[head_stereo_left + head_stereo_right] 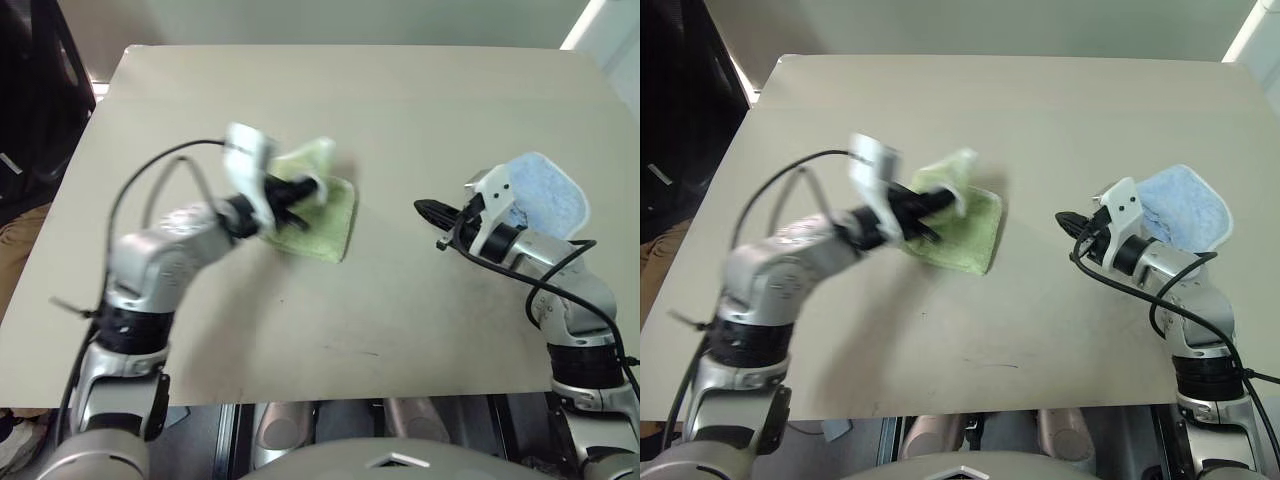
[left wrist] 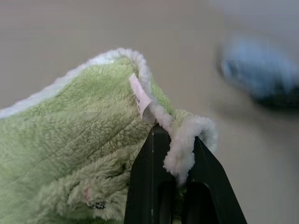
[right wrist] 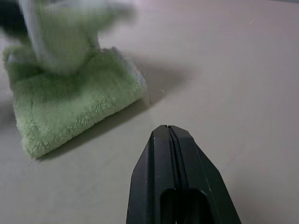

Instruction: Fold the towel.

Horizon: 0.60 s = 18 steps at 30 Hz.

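The towel is lying a little left of the middle of the table, already doubled into a small thick pad, with one edge lifted off it toward about 12 o'clock. The left gripper is pinching that raised, white-stitched edge between its two black fingers, just beside the small loop tag, and is carrying it above the part resting flat on the table. The right gripper is hovering at about 3 o'clock from the towel, well apart from it, its fingers pressed together on nothing. A light blue cloth is sitting further out at 3 o'clock, behind the right arm. Judging from this, the folding is well along but not finished: at least one fold looks made, and the held edge is not yet laid down over the flat layers, released and squared up.
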{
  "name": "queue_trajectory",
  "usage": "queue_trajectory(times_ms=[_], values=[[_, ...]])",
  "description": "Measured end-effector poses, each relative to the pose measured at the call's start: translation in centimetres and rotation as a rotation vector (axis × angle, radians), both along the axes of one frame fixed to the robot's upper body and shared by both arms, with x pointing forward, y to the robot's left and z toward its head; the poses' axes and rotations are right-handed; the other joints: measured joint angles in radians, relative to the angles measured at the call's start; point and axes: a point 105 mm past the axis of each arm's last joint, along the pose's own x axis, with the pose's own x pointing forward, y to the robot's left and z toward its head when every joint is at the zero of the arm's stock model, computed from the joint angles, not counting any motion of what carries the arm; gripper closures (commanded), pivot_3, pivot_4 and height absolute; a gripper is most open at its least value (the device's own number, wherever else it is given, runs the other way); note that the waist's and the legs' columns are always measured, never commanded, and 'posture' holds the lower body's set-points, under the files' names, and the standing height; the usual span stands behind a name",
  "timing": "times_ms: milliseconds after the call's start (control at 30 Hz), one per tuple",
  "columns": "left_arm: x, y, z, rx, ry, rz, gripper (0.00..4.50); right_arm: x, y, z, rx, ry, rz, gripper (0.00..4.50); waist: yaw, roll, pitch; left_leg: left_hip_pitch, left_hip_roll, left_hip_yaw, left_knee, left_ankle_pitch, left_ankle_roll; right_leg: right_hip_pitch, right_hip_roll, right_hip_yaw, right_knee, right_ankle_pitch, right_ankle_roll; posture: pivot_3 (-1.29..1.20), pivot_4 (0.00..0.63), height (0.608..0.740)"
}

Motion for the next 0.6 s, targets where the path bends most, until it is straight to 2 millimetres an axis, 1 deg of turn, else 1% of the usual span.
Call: queue_trajectory(times_ms=[67, 100, 167, 200, 300, 367, 433, 467, 600], values=[[-0.5, -0.9, -1.8, 0.087, 0.004, -0.057, 4.45, -0.2, -0.2, -0.2, -0.001, 0.003, -0.015, 4.50, -0.006, 0.000, 0.000, 0.000, 0.001, 0.000, 0.000, -0.002, 0.000, 0.000, 0.000, 0.000, 0.000, 0.000, 0.000, 0.00, 0.150, 0.736], [-0.5, -0.9, -2.2, 0.118, -0.008, -0.071, 4.45, -0.3, -0.4, -0.3, -0.001, 0.005, -0.026, 4.50, -0.006, 0.000, 0.000, 0.000, 0.001, 0.000, 0.000, -0.002, 0.000, -0.001, 0.000, -0.001, 0.000, 0.000, 0.000, 0.00, 0.150, 0.736], [-0.3, -0.5, -2.5, 0.154, -0.028, -0.078, 4.45, -0.3, -0.8, -0.3, 0.000, 0.002, -0.043, 4.50, -0.007, 0.000, 0.000, 0.000, 0.001, 0.000, 0.000, -0.002, -0.001, -0.001, 0.000, -0.001, 0.001, -0.001, 0.001, 0.00, 0.150, 0.736], [-0.2, -0.4, -2.5, 0.168, -0.040, -0.083, 4.23, -0.3, -1.0, -0.1, -0.001, -0.007, -0.051, 4.50, -0.007, 0.000, 0.000, 0.000, 0.002, 0.000, -0.001, -0.002, 0.000, -0.001, 0.000, -0.001, 0.002, -0.001, 0.001, 0.00, 0.150, 0.736], [-0.3, -0.9, -2.1, 0.121, -0.032, -0.113, 3.44, -0.3, -1.0, 0.2, -0.004, -0.019, -0.057, 4.50, -0.005, 0.000, 0.000, 0.000, 0.001, 0.000, 0.000, -0.003, 0.001, -0.001, 0.000, -0.001, 0.001, -0.001, 0.001, 0.00, 0.150, 0.736], [-0.3, -0.9, -1.5, 0.084, -0.035, -0.123, 2.68, -0.5, -1.0, 0.1, -0.005, -0.019, -0.060, 4.50, -0.005, 0.000, 0.000, 0.000, 0.001, 0.000, 0.001, -0.003, 0.001, 0.000, 0.000, -0.001, 0.001, -0.001, 0.001, 0.00, 0.150, 0.736], [-0.2, -0.5, -0.9, 0.057, -0.039, -0.115, 2.03, -0.5, -1.0, 0.2, -0.005, -0.021, -0.059, 4.50, -0.005, 0.000, 0.000, 0.000, 0.001, 0.000, 0.001, -0.003, 0.001, 0.000, 0.000, -0.001, 0.001, -0.001, 0.001, 0.00, 0.150, 0.736], [-0.1, -0.3, -0.6, 0.035, -0.037, -0.111, 1.60, -0.5, -1.0, 0.2, -0.005, -0.022, -0.059, 4.50, -0.005, 0.000, 0.000, 0.000, 0.001, 0.000, 0.001, -0.003, 0.001, 0.000, 0.000, -0.001, 0.001, -0.001, 0.001, 0.00, 0.150, 0.736], [-0.1, 0.4, -0.2, -0.028, -0.010, -0.090, 0.15, -0.5, -0.9, 0.2, -0.005, -0.023, -0.057, 4.50, -0.005, 0.000, 0.000, 0.000, 0.001, 0.000, 0.002, -0.003, 0.001, 0.000, 0.000, -0.001, 0.002, 0.000, 0.002, 0.00, 0.150, 0.736]])
